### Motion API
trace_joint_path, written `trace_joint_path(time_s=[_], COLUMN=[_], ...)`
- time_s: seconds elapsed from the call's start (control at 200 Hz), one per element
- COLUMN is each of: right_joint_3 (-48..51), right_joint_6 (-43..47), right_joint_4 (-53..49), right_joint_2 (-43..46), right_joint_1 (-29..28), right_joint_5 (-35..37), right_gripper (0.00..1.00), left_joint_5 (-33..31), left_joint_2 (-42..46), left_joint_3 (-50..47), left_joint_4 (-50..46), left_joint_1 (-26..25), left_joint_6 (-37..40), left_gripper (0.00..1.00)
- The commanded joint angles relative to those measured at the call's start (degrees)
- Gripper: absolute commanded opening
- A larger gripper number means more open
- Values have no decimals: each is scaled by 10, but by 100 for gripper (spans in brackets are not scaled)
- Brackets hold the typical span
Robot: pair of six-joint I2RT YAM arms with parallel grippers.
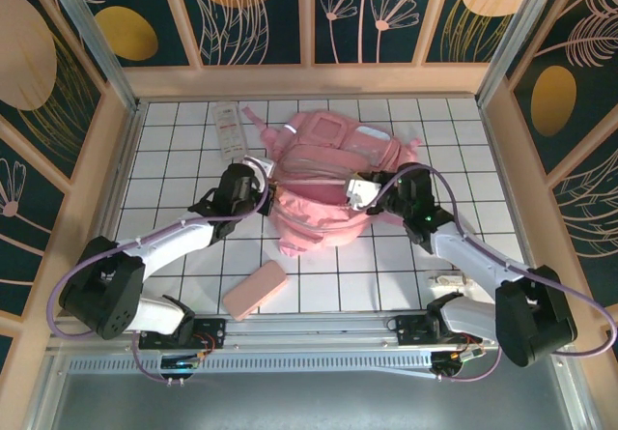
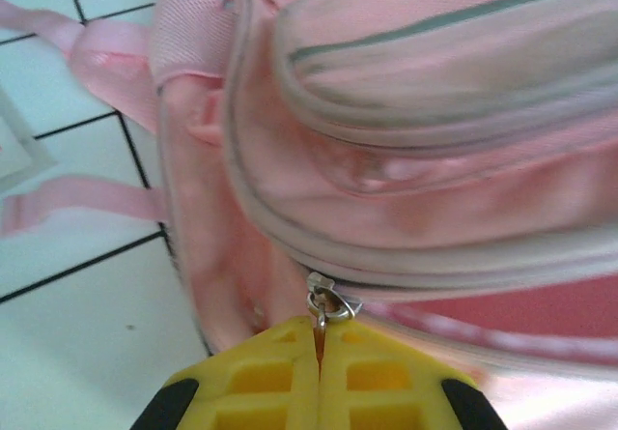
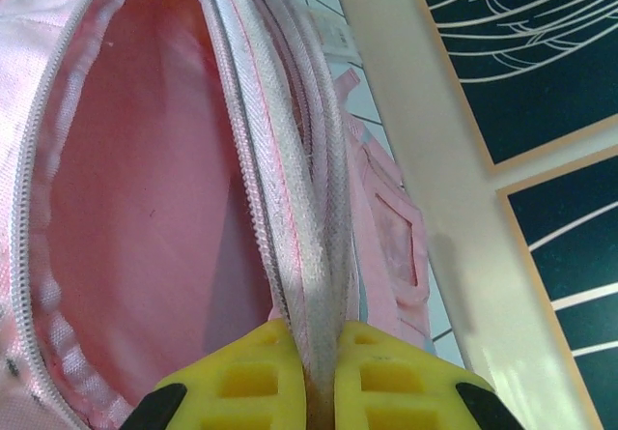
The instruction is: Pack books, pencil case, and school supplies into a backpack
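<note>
- Pink, soft and large, the fabric school backpack point(image 1: 323, 140) is seen lying at the middle of the white gridded table point(image 1: 174, 159), with both arms set about midway along it, one at each side.
- The left gripper point(image 2: 320, 343) is closed fully, its yellow pads together. The small metal zipper pull point(image 2: 331, 304) is pinched at their tips, on the backpack's left side.
- The right gripper point(image 3: 319, 338) is closed narrowly on the white zip-tape rim point(image 3: 290, 208) of the main compartment. Pink lining is exposed beside that rim in the right wrist view, so the mouth is judged open.
- The plain light-pink oblong pencil case point(image 1: 255, 289) is found on the table at the near side of the backpack, apart from it, between the two arm bases and closer to the left one.
- Its long axis is laid diagonally, from near-left to far-right, pointing roughly toward the mouth.
- From the left gripper the pencil case lies toward the near edge. From the right gripper it lies toward the near edge and well to the left. The left arm is judged the nearer.
- As both grippers are occupied, release of the zipper pull is judged necessary before the pencil case can be collected.
- The flat clear oblong packet with white insert point(image 1: 228, 129) is placed far-left, just beside the backpack, also on the left arm's side.
</note>
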State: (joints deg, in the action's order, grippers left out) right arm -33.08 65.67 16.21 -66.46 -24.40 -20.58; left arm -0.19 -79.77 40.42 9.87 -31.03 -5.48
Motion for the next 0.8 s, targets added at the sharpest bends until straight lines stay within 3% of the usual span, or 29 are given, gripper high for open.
trace_joint_path(time_s=[0.0,0.1,0.125,0.16,0.175,0.295,0.415,0.475,0.545,0.626,0.691,0.796], right_joint_3=[13,7,8,10,11,-13,-86,-126,-167,-186,-199,-217], right_joint_6=[10,28,25,13,4,-128,-420,-486,-460,-380,-304,-248], right_joint_4=[33,-7,-8,-1,4,19,-30,-89,-173,-245,-299,-334], right_joint_2=[31,34,34,32,31,17,5,-8,-30,-51,-66,-87], right_joint_1=[25,11,0,-15,-23,-94,-77,-73,-91,-130,-137,-148], right_joint_5=[-28,-54,-45,-32,-26,49,6,-24,-2,77,85,139], right_gripper=[31,56,67,94,99,99,99,99,99,99,99,99], left_joint_5=[42,141,157,166,167,183,201,203,213,229,245,260], left_joint_2=[-5,-6,-4,-1,0,4,16,25,30,29,26,23], left_joint_3=[16,32,35,39,41,58,64,65,68,76,81,84], left_joint_4=[22,27,29,31,31,21,25,27,23,12,11,16], left_joint_1=[16,14,11,6,1,-27,-38,-38,-39,-39,-39,-39], left_joint_6=[78,44,35,23,19,-8,-47,-63,-64,-64,-64,-62], left_gripper=[0,0,0,0,0,0,0,0,0,0,0,0])
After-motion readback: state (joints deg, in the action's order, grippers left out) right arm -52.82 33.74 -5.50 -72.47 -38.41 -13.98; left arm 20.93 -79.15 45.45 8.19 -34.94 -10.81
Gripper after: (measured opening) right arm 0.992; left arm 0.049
